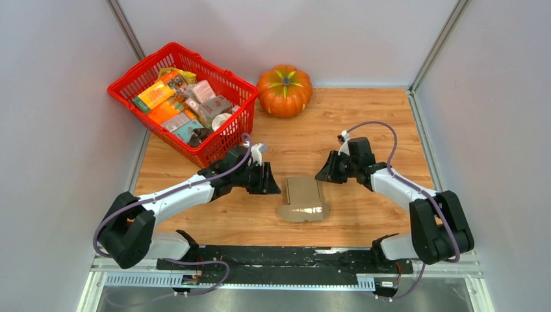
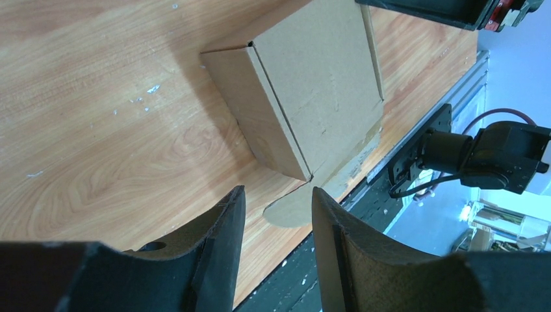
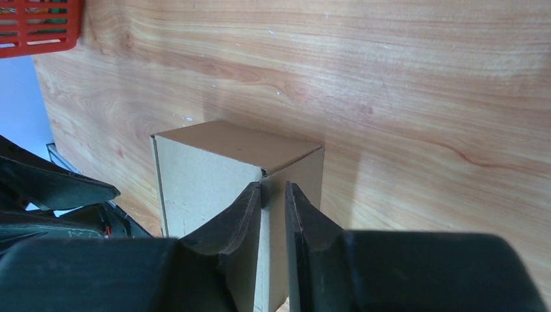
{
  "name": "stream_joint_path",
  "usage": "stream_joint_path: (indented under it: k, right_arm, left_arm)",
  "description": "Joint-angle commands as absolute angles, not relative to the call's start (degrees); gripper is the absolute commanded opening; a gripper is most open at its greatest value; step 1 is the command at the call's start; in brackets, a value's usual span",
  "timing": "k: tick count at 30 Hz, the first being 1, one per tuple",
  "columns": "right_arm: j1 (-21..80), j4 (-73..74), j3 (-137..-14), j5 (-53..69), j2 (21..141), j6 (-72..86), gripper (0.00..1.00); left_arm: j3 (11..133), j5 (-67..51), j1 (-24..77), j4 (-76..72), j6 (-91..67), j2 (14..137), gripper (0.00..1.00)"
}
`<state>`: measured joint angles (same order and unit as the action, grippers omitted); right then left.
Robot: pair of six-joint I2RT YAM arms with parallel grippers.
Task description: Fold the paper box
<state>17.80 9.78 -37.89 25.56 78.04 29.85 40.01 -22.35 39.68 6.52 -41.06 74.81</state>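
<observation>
Paper box (image 3: pixel 208 188) corner near right pincer (image 3: pixel 273 188)

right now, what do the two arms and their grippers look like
The left arm and the right arm have white links between bulky black joints. A lilac-grey cable loops along each. The left gripper and right gripper have dark, curved, tapering fingers.

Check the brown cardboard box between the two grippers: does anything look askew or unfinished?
Yes. At the near end of the plain brown cardboard box, a rounded flap sticks out from the top edge instead of tucked in, so that end looks unclosed. Nothing else stands out.
</observation>
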Motion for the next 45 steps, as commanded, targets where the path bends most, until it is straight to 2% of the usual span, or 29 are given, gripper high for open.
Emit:
stream_joint_path:
  k: [1,5,9,20,27,31,35,41,45]
  right_arm:
    - [17.4,6.24,-39.72,26.98,79.89,31.98,0.21]
    - [17.58,7.46,-41.3,26.54,82.35,33.66,0.15]
    - [17.49,10.28,-43.32,24.96,83.66,35.5,0.13]
    - [16.26,13.71,-47.28,28.12,89.12,38.58,0.1]
    - [15.82,18.72,-52.55,30.67,93.77,37.09,0.1]
    - [15.73,20.3,-55.19,30.5,95.36,36.92,0.1]
    - [15.73,21.88,-57.65,30.85,97.46,36.74,0.1]
    - [15.73,24.52,-61.17,30.85,99.05,36.04,0.1]
    - [15.82,26.1,-62.93,30.67,99.67,35.6,0.1]
  left_arm:
    - [39.38,-22.32,39.99,4.66,-40.25,75.32,0.5]
    - [39.38,-21.97,39.9,4.39,-40.34,75.76,0.55]
    - [38.5,-21.45,39.9,1.94,-41.66,75.32,0.63]
    - [36.92,-19.95,39.9,-1.84,-44.21,72.6,0.67]
    - [32.96,-16.01,39.9,-6.59,-42.11,63.22,0.72]
    - [32.17,-10.47,40.34,-3.7,-33.79,56.0,0.72]
    - [39.25,1.71,46.56,9.27,-20.77,53.17,0.71]
    - [48.23,15.96,61.16,15.81,-3.09,58.88,0.7]
    - [52.37,13.89,64.24,18.01,2.89,63.27,0.68]
